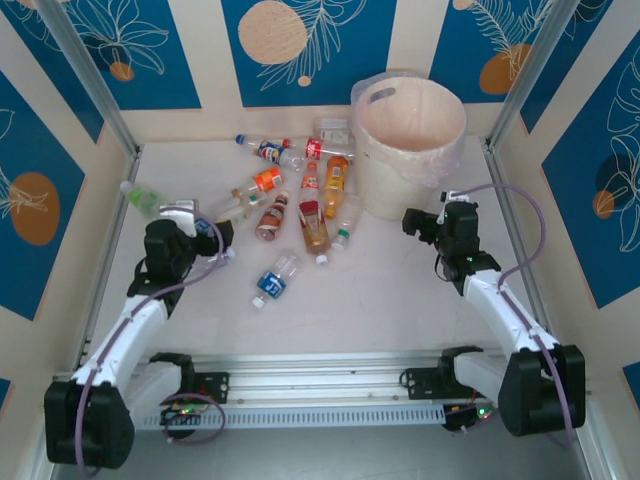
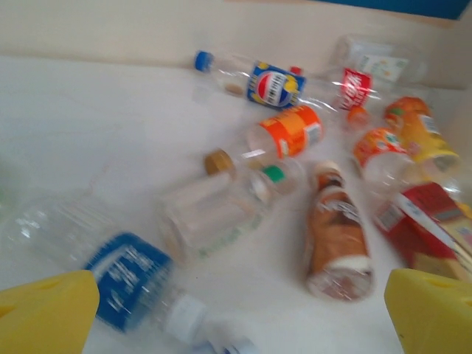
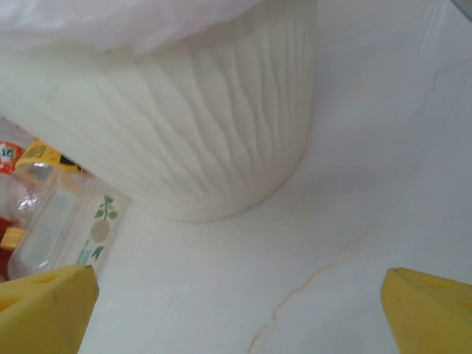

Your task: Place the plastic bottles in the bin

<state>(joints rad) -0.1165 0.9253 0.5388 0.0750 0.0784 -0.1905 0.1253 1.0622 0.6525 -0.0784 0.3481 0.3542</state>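
Plastic bottles (image 1: pixel 315 228) in heap L of bin (image 1: pixel 400 175), patterned walls (image 1: pixel 150 60) round

A Pepsi globe logo (image 2: pixel 274 85) marks the blue-labelled bottle (image 2: pixel 237 74); other labels blur unreadably

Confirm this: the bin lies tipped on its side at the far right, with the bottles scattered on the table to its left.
Wrong: the bin stands upright, as the top view shows. The bottles do lie scattered to its left.
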